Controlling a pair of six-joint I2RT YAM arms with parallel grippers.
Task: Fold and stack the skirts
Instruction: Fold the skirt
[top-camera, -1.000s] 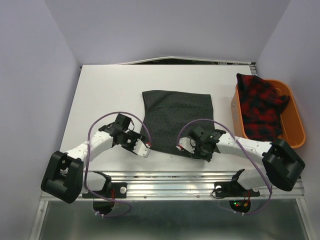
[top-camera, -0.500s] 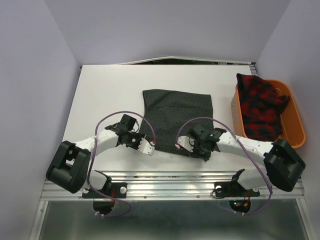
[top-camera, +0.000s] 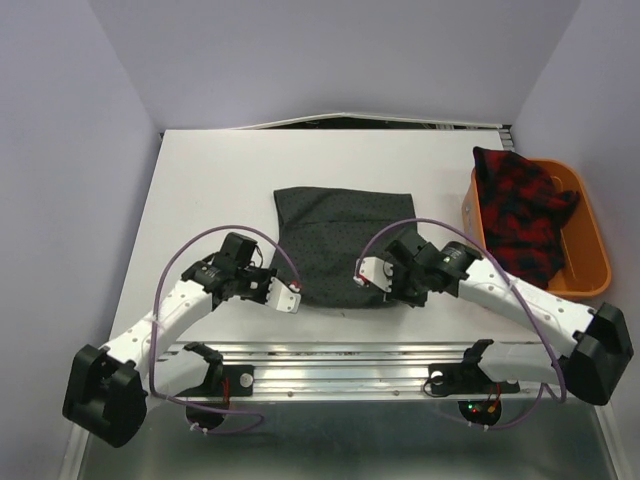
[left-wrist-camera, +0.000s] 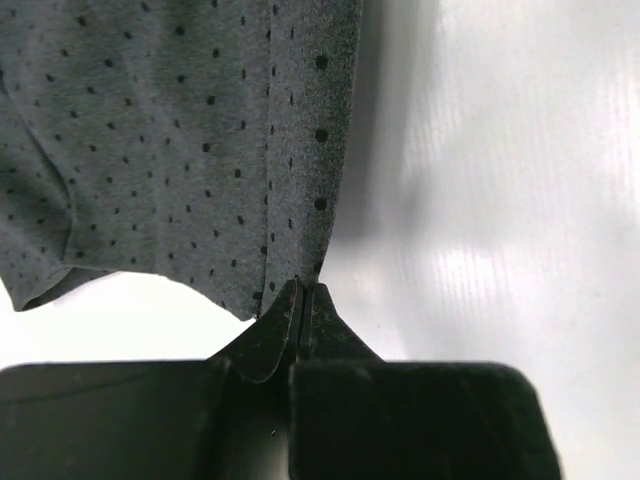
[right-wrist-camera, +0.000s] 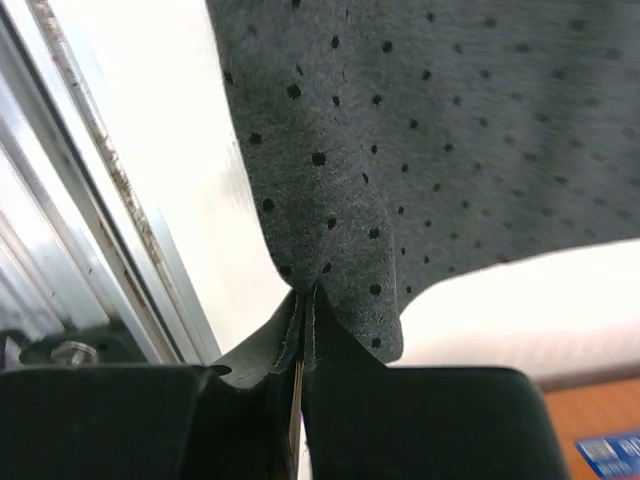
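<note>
Left arm (top-camera: 165, 312): runs from lower left of frame up and right toward centre, elbow bent
Left gripper (top-camera: 287, 299): jaws pressed flat together, pinching a corner of the grey skirt (top-camera: 340, 230); sits lower centre-left
Right arm (top-camera: 520, 298): stretched from lower right of frame toward centre
Right gripper (top-camera: 370, 275): jaws pinched tight on the skirt's other near corner, just right of centre

Top view: the grey skirt (top-camera: 345, 235) has both near corners covered, one by the left gripper (top-camera: 291, 298), one by the right gripper (top-camera: 367, 276). Plaid skirt (top-camera: 520, 215): lower folds hidden inside the orange basket (top-camera: 592, 255). Wrist views: grey skirt runs off the top edge. Right wrist: blue label (right-wrist-camera: 610, 450) cut by the corner, blurred, unreadable.
</note>
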